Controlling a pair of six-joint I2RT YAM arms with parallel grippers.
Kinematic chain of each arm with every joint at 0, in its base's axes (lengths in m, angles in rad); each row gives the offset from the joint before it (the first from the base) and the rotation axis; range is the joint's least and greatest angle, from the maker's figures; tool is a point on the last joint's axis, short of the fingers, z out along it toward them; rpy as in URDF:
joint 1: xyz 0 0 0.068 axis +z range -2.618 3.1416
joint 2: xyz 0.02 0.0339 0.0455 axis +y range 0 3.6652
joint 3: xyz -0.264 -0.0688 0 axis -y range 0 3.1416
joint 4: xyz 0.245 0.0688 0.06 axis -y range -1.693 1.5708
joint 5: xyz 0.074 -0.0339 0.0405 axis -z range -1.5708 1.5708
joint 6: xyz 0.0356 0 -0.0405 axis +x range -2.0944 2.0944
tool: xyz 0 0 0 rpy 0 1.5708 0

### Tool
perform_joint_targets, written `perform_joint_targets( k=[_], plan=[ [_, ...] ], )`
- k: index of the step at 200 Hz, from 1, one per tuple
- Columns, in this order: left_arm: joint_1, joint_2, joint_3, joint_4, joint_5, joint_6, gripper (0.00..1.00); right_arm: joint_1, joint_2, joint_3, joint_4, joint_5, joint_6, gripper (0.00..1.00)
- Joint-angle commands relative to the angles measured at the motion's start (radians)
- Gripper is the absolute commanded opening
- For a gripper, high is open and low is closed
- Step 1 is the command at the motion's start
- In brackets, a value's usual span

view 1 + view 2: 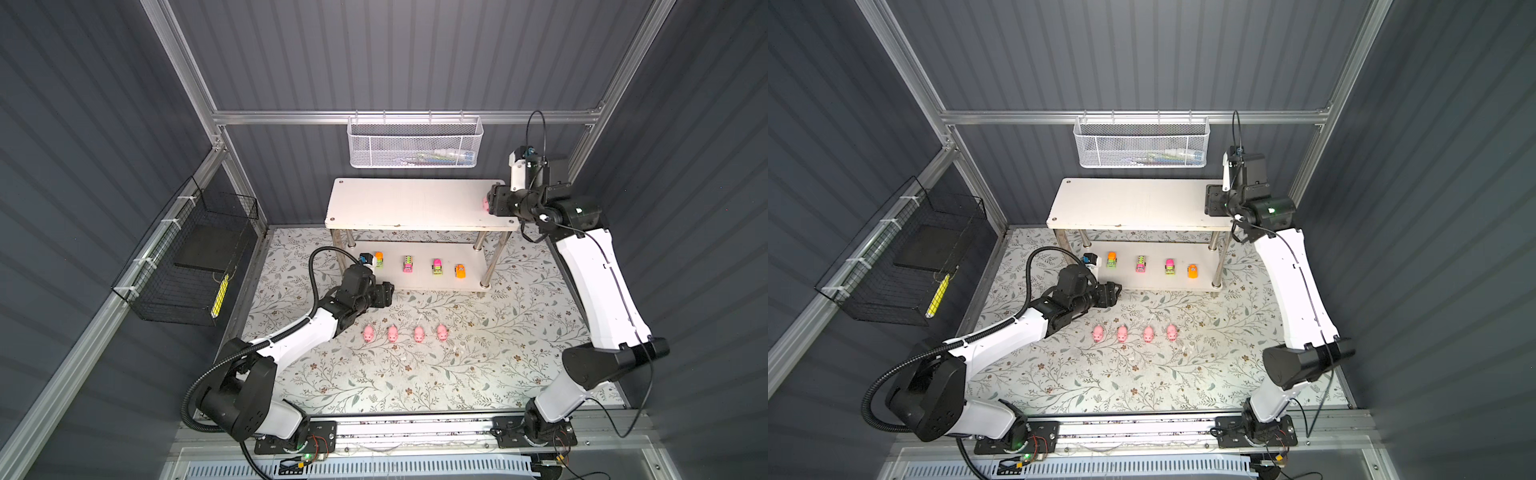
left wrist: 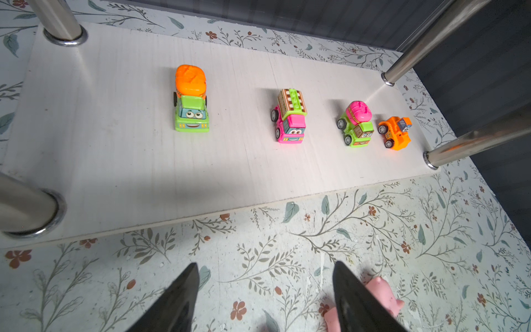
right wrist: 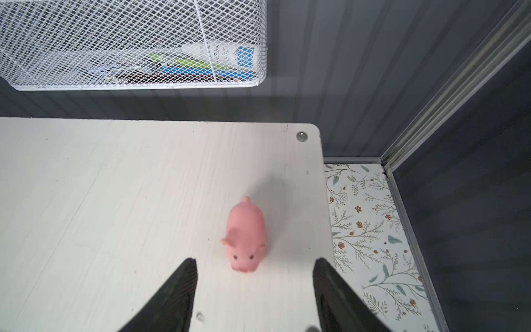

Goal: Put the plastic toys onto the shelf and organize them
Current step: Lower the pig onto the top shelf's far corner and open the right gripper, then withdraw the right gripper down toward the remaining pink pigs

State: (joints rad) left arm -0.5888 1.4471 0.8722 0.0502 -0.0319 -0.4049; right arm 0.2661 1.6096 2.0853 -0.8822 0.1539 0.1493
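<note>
The white two-tier shelf (image 1: 415, 203), flat boards on shiny metal posts, stands at the back of the floral-printed mat (image 1: 457, 374). On its lower board (image 2: 115, 129) four small plastic vehicles sit in a row. They are a green truck with an orange drum (image 2: 191, 100), a pink truck with a green and brown roof rack (image 2: 288, 117), a green truck with a pink drum (image 2: 357, 125) and, just beside that, an orange bulldozer (image 2: 395, 132). The right gripper (image 3: 255, 263) hovers over the right end of the top board (image 3: 115, 201) with its jaws spread wide. A small pink pig figure (image 3: 245, 232) stands on that board just ahead of them, snout toward the gripper. It looks free of both fingers (image 3: 178, 293), though the picture is slightly blurred there. The left gripper (image 2: 266, 266) hangs low over the mat just in front of the lower board, jaws spread with nothing between them. Four more pink pigs (image 1: 392, 333) stand in a row on the mat, in front of the shelf and apart from it.
</note>
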Motion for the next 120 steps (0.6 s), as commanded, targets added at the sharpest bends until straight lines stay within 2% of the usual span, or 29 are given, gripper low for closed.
perform_joint_targets(
  k=[1, 59, 92, 120],
  plan=[
    [-0.003, 0.005, 0.005, 0.002, 0.004, -0.006, 0.74, -0.004, -0.106, -0.117, 0.087, 0.010, 0.016, 0.68],
    [-0.003, 0.021, 0.011, 0.003, -0.002, -0.008, 0.74, 0.055, -0.467, -0.578, 0.251, 0.032, 0.060, 0.69],
    [-0.003, 0.030, 0.018, 0.010, -0.003, -0.012, 0.74, 0.159, -0.615, -0.801, 0.281, 0.136, 0.079, 0.70],
    [-0.003, 0.034, 0.017, 0.016, -0.006, -0.017, 0.74, 0.250, -0.703, -0.996, 0.310, 0.179, 0.152, 0.70]
  ],
)
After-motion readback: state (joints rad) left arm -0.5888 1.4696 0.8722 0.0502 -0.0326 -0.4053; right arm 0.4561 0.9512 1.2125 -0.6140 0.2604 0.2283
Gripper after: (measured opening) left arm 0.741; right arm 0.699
